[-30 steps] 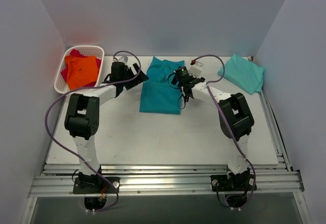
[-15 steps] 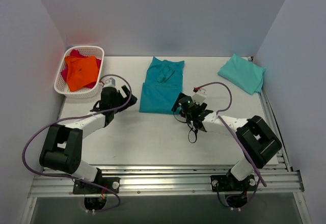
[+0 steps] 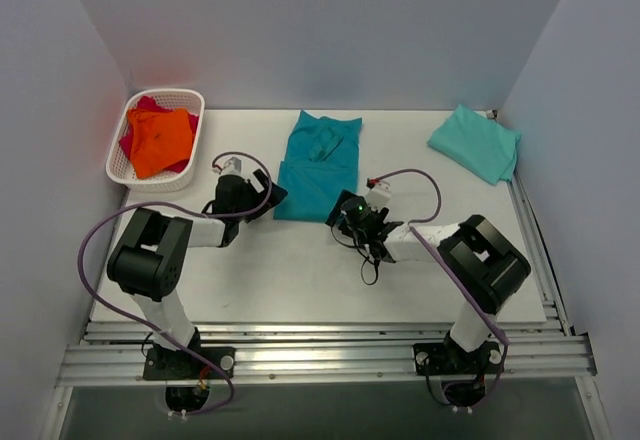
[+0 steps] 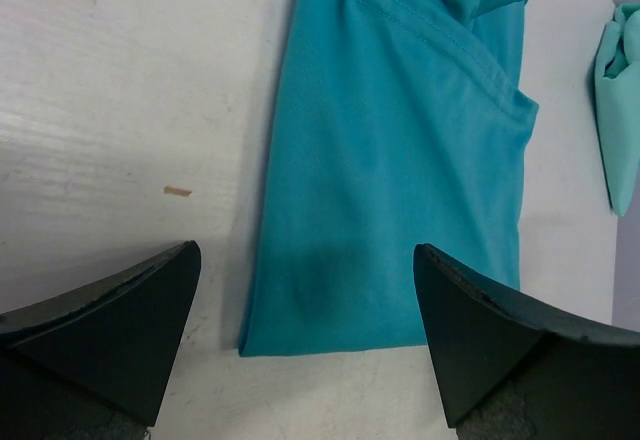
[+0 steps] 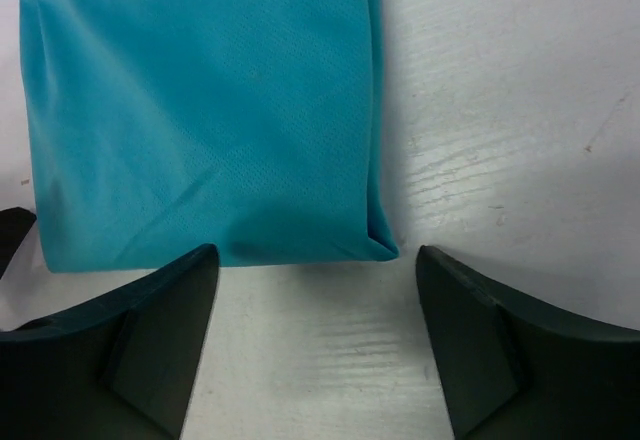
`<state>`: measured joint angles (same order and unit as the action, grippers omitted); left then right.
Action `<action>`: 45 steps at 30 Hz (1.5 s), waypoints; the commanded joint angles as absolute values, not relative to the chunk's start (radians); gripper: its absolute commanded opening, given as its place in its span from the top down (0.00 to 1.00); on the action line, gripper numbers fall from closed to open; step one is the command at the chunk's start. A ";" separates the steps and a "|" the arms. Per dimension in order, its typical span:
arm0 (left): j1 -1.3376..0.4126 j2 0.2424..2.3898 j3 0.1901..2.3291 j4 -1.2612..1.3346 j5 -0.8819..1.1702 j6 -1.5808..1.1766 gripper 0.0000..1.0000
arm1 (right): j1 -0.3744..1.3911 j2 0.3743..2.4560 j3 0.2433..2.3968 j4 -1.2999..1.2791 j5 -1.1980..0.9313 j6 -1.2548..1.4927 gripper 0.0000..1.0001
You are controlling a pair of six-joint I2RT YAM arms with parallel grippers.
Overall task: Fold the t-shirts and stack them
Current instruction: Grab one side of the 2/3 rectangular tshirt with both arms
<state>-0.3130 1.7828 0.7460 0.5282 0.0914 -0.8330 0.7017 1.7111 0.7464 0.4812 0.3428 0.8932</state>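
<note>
A deep teal t-shirt [image 3: 318,165] lies folded lengthwise on the white table, collar end far, a folded edge near. My left gripper [image 3: 264,200] is open and empty just off the near edge's left corner; in the left wrist view the teal shirt [image 4: 390,160] lies between and beyond my fingers [image 4: 110,330], with the gripper [image 4: 305,360] low over the table. My right gripper [image 3: 342,214] is open and empty at the near edge's right corner; the right wrist view shows that corner of the shirt [image 5: 200,110] just ahead of the gripper [image 5: 315,350]. A folded mint-green t-shirt [image 3: 476,144] lies at the far right.
A white lattice basket [image 3: 116,165] at the far left holds an orange shirt [image 3: 160,140] on top of a magenta-red one [image 3: 128,146]. The mint shirt's edge shows at the right of the left wrist view [image 4: 618,90]. Grey walls enclose three sides of the table.
Both grippers have drawn back from the shirt's far half toward me and now sit low at the near corners. The teal shirt has stayed put.
</note>
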 commanded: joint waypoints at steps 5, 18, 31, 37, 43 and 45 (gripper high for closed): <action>-0.325 1.847 0.761 0.483 0.158 -0.861 0.00 | 0.687 1.775 0.778 0.506 0.314 0.896 0.77; -0.397 1.655 0.606 0.362 0.092 -0.891 0.05 | 0.663 1.770 0.776 0.465 0.330 0.894 1.00; -0.482 1.836 0.601 0.514 -0.109 -0.980 0.11 | 0.664 1.790 0.765 0.485 0.314 0.900 1.00; -0.483 1.862 0.595 0.509 -0.195 -1.015 0.12 | 0.664 1.784 0.762 0.483 0.318 0.897 1.00; -0.483 1.819 0.571 0.473 -0.265 -1.026 0.31 | 0.663 1.790 0.762 0.488 0.314 0.899 1.00; -0.485 1.819 0.566 0.472 -0.276 -1.026 0.39 | 0.663 1.796 0.759 0.495 0.313 0.900 1.00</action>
